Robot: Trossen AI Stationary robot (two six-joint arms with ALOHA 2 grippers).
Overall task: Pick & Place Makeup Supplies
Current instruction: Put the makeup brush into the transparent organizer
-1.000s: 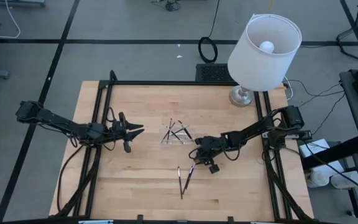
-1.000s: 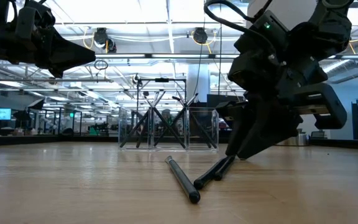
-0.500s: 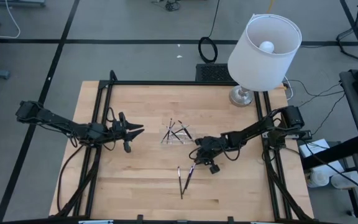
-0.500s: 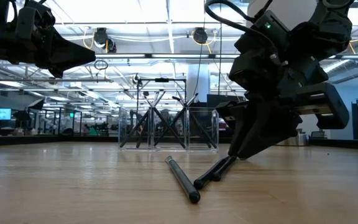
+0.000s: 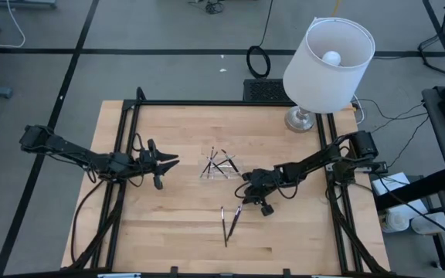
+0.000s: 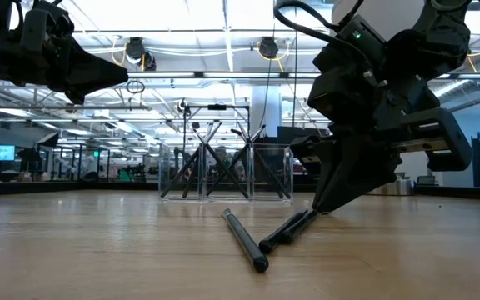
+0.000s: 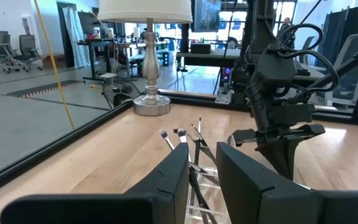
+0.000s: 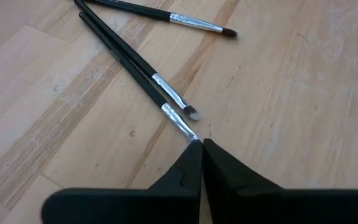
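Three makeup brushes (image 8: 143, 70) lay on the table (image 5: 176, 232), near its front edge. The R gripper (image 8: 201, 148) was down at one brush's silver end, w/ its jaws pinched shut on the tip. More brushes (image 5: 222, 161) stood in a clear tray (image 5: 209, 171) mid-table. The L gripper (image 5: 168, 161) hung just left of the tray, jaws part open & holding nothing. A lamp (image 5: 327, 58) stood at the back.
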